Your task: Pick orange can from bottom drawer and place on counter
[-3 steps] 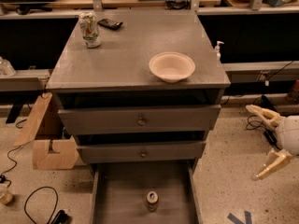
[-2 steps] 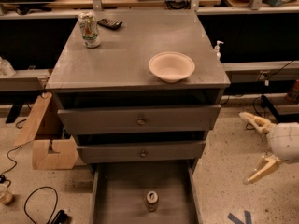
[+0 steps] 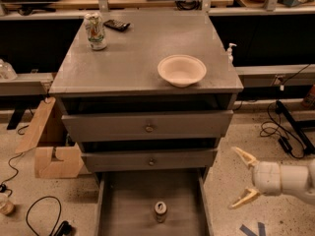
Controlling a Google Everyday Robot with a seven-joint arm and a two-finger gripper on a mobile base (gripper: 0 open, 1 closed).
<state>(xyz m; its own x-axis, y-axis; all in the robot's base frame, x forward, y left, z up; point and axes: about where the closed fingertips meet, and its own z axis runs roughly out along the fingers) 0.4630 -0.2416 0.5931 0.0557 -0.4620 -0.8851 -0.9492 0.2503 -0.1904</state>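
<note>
Orange-brown aluminium can [image 3: 160, 211] stands mid-floor in the grey metal drawer [image 3: 123, 205], clear of its walls. Pale claw [image 3: 233, 178] hangs released off the drawer's right edge.

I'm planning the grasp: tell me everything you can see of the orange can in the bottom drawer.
The orange can is a small metal drink can with a silver top and an orange-brown side. It stands upright on the floor of the open bottom drawer, about midway between the side walls, touching nothing else. The gripper, open, is to the right of it in the view, outside the drawer.
</note>
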